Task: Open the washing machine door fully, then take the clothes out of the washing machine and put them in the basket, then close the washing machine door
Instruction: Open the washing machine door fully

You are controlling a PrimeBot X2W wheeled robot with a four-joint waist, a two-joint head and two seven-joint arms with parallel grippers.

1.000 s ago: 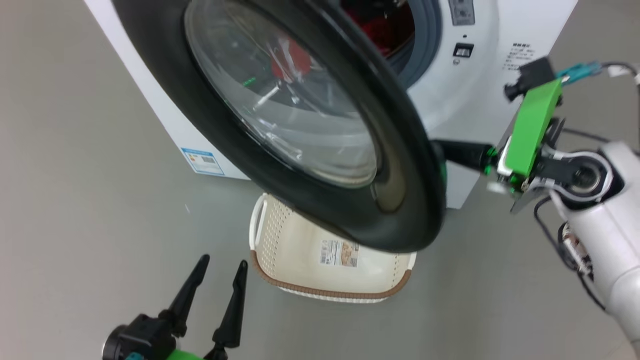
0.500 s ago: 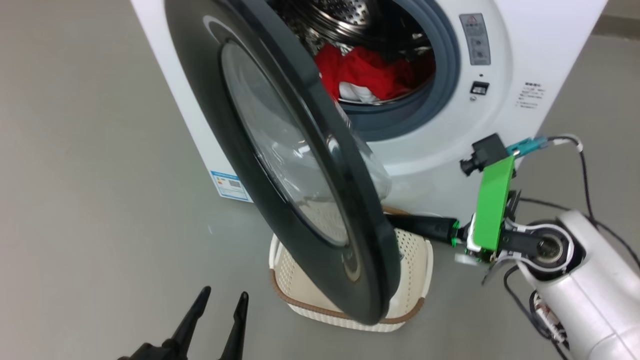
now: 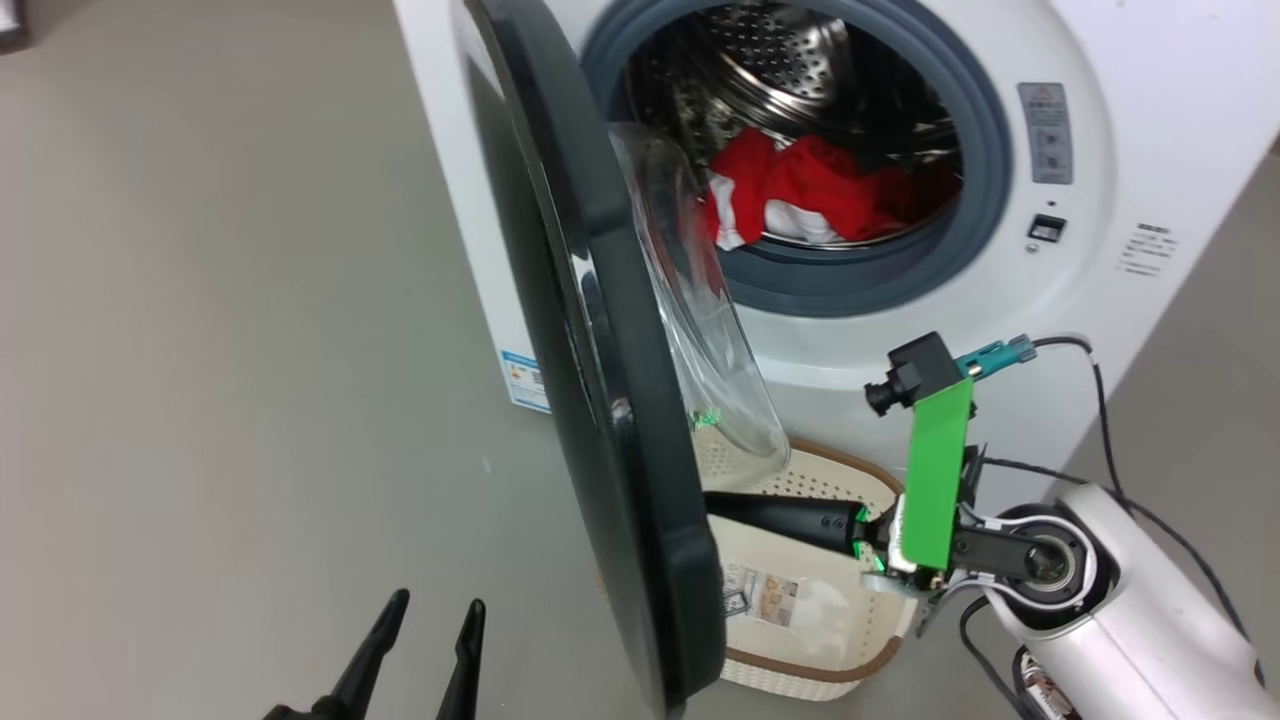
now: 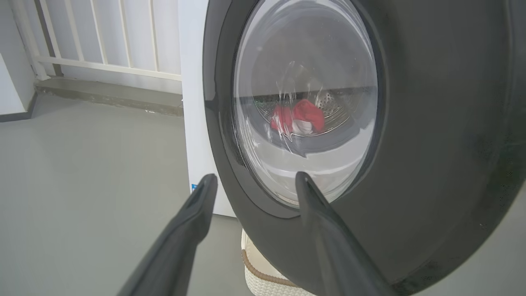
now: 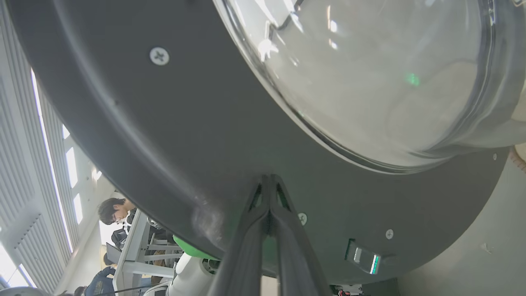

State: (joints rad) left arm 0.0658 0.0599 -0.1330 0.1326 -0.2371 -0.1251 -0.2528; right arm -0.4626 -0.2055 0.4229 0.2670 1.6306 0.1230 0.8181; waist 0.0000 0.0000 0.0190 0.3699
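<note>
Swung wider: door; R-wrist cam shows right pincer closed.

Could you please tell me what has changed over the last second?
The washing machine door has swung wider open, pushed from its inner face by the shut right gripper. The clothes stay in the drum, the basket below the door, the left gripper open.

no text can be read.

Door: glossy black plastic rim, clear smooth glass window. Drum: shiny perforated steel. Gasket: matt grey rubber. Clothes: soft red cloth. Basket: cream perforated plastic.
</note>
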